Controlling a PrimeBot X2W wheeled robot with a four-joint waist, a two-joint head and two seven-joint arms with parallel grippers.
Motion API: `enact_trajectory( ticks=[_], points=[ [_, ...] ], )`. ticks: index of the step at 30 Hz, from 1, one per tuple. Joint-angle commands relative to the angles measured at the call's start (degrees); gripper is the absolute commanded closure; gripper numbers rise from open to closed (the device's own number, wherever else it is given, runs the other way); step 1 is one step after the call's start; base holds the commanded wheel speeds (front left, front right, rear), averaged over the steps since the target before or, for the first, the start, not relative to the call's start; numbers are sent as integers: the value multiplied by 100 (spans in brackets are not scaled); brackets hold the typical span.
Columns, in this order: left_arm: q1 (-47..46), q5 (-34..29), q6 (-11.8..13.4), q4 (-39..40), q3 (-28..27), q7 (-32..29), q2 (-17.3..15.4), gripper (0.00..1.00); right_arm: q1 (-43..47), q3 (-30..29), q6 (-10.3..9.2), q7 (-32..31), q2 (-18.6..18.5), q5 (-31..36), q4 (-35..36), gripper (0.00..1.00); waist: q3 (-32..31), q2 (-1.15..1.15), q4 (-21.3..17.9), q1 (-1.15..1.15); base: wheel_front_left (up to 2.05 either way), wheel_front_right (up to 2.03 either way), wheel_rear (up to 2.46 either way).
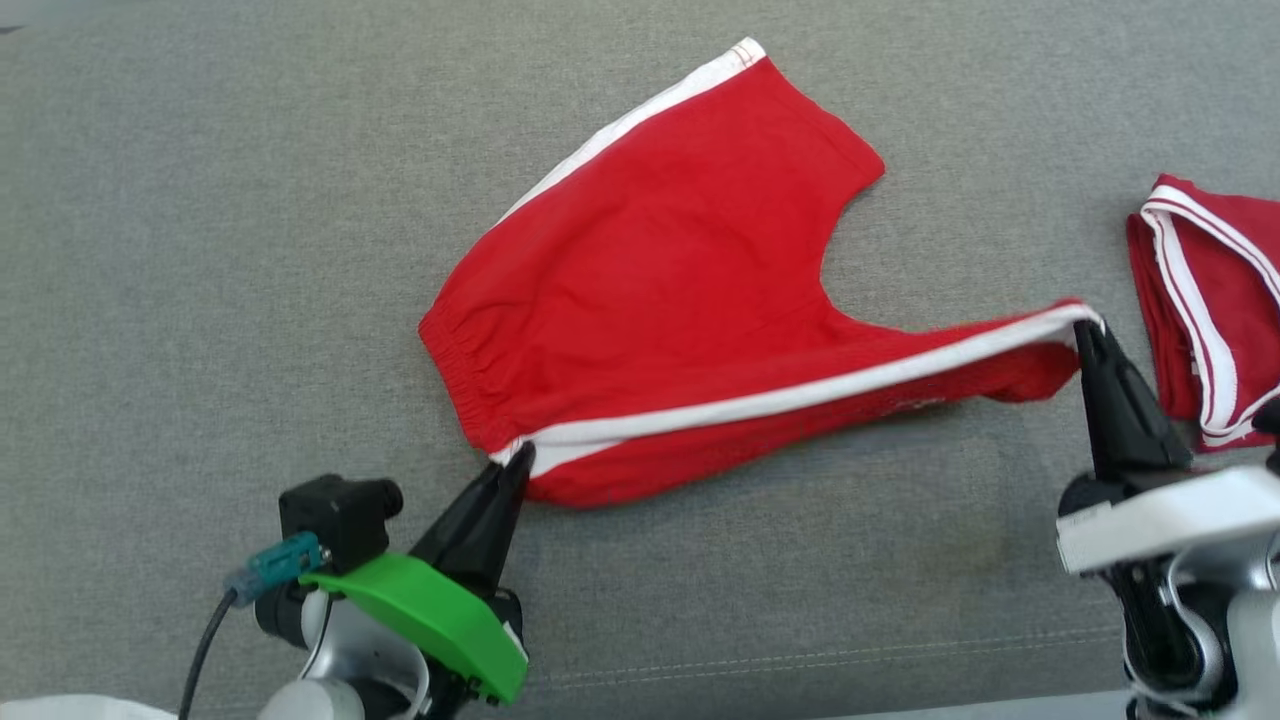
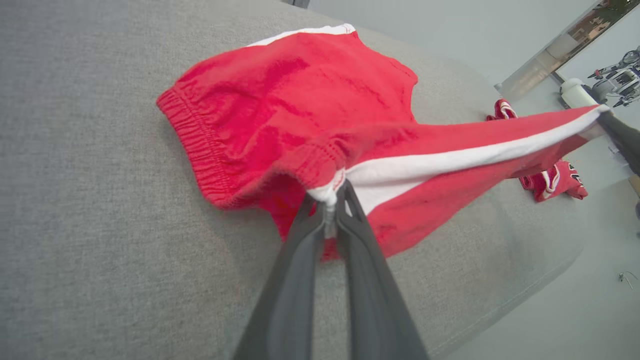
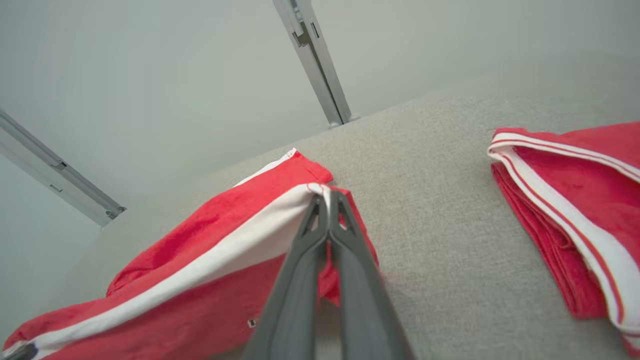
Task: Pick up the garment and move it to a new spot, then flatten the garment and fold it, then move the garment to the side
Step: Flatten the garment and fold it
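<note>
Red shorts, other red cloth cut off at edge, left gripper pinching waistband, right gripper pinching hem

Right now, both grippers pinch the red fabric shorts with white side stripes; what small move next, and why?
Probably fold the lifted striped edge onto the far leg: left gripper holds its waistband end, right gripper its hem, and the far half of the red shorts lies flat.

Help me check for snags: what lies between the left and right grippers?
The red shorts: their white stripe runs from the left gripper to the right gripper, both shut on the cloth, as the head view shows.
</note>
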State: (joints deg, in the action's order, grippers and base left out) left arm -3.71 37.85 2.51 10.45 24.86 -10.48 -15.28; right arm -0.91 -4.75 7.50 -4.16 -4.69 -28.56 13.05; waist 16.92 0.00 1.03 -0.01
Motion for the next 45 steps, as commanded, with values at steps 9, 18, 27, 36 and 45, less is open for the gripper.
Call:
enact_trajectory(
  ticks=[9,18,27,36,45],
  points=[
    [-1203,-37,-263,-625,34,236,412,100,-2197,385,-2,133,-650,31,-1454,100,354,0,588,1,0,0,0],
    [-2113,3,-484,-1502,115,572,897,100,-3981,696,-1,346,-1035,-46,-3159,100,794,0,1079,1,0,0,0],
    [-2954,448,-634,-2661,300,1188,1208,100,-5413,1197,-4,644,-1368,41,-5116,100,1165,0,1623,1,0,0,0],
    [-3759,1180,-671,-3613,1138,1846,1232,100,-6203,1759,-5,900,-1563,12,-6484,100,1327,0,1875,1,0,0,0],
    [-4156,1686,-645,-4211,1868,2279,1232,0,-6414,2133,-4,1361,-1405,-247,-7129,0,1172,0,1834,1,0,0,0]
  ],
)
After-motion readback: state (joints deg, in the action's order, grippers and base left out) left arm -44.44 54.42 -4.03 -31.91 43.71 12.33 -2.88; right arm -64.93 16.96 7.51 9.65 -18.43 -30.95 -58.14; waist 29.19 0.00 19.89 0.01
